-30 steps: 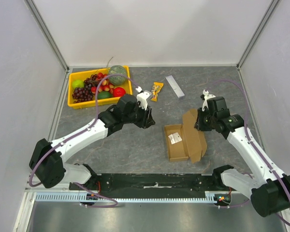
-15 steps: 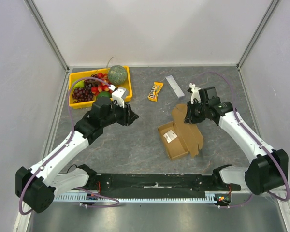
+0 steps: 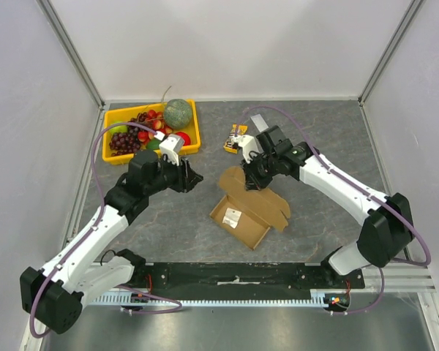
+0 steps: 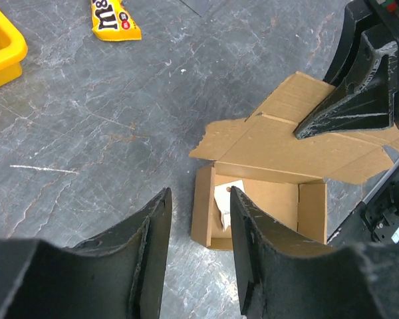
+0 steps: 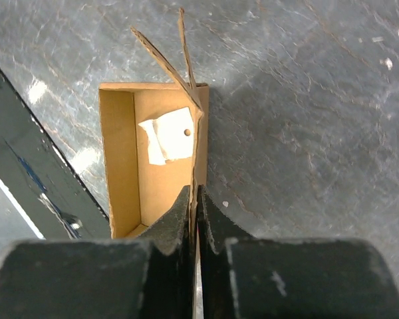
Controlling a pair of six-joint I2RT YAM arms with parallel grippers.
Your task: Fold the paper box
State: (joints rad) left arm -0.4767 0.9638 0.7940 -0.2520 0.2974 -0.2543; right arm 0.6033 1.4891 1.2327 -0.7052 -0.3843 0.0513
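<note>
Cardboard paper box (image 3: pixel 240 219) sits open near the middle of the tabletop (image 3: pixel 329 131), its lid edge pinched by the closed right tool (image 5: pixel 195 197). The left tool (image 4: pixel 198 196) hovers open on its left-edge side. Best, I think: swing the lid over slowly while the left tool steadies the base.

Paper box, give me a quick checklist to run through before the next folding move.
1. Right tool shut on the lid of the box: ok.
2. Left tool open, holding nothing: ok.
3. Left tool apart from the box: ok.
4. Box inside bare: not ok, a white slip lies in it.
5. Candy packet away from the box: ok.
</note>
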